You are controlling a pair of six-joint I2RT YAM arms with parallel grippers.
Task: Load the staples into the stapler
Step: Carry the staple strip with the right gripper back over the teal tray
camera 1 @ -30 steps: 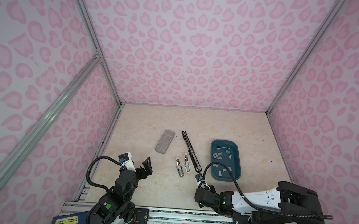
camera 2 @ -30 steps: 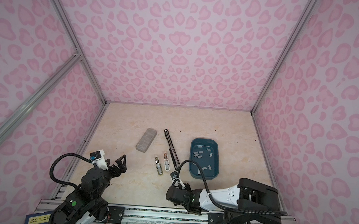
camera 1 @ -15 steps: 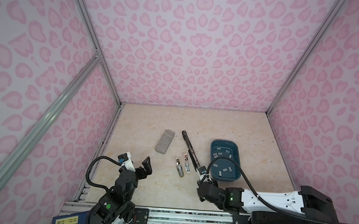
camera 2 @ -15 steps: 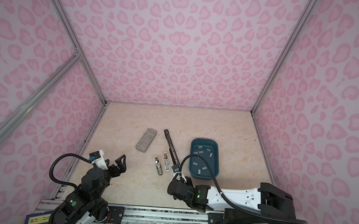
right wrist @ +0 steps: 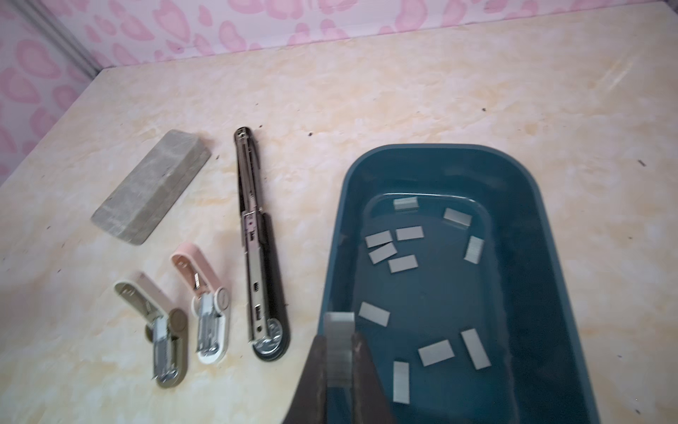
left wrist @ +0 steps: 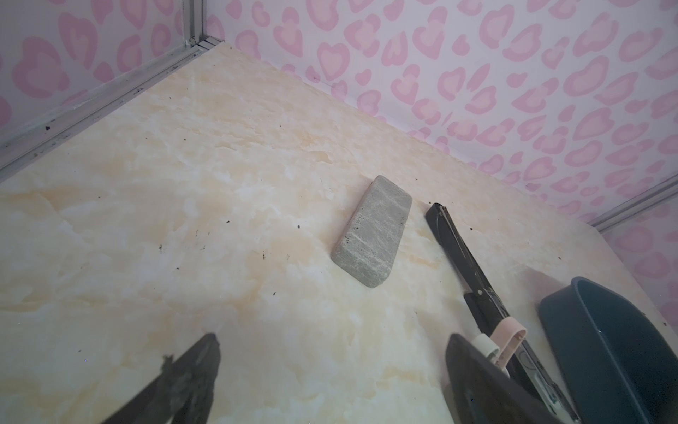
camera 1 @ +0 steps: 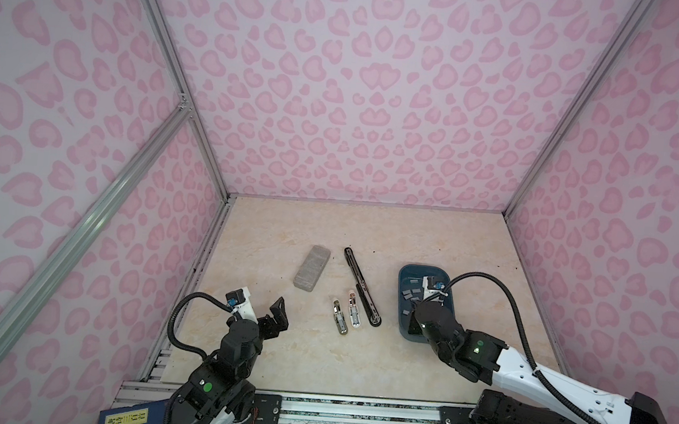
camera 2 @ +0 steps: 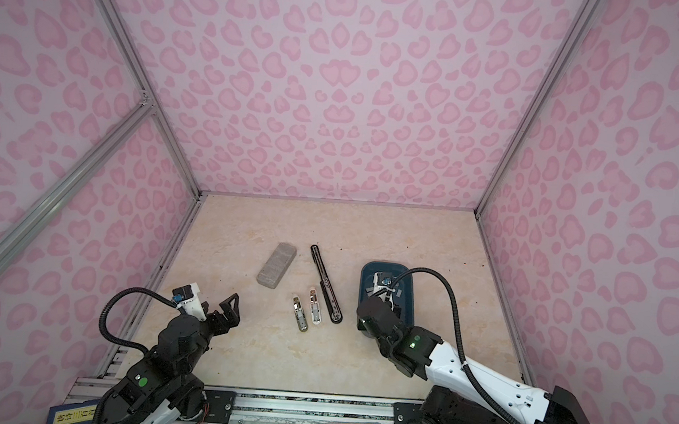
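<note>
— What is made out in both top views?
— The black stapler [camera 1: 361, 286] is laid open on the worktop [camera 1: 358, 367] beside the blue tray [camera 1: 424, 267]. The left tool [camera 1: 265, 317] is held apart.
— And from the left wrist?
— Stapler and tray wall are shown, no staples.
— The right wrist?
— The right tool [right wrist: 339, 343] is seen clamped on one staple strip [right wrist: 339, 326] over the tray, where loose staples [right wrist: 403, 263] lie. The strip should be kept level, aligned with the open channel, and lowered gently.

staples [right wrist: 403, 263]: matt metal | tray [right wrist: 433, 172]: glossy plastic | block [right wrist: 150, 187]: rough stone
</note>
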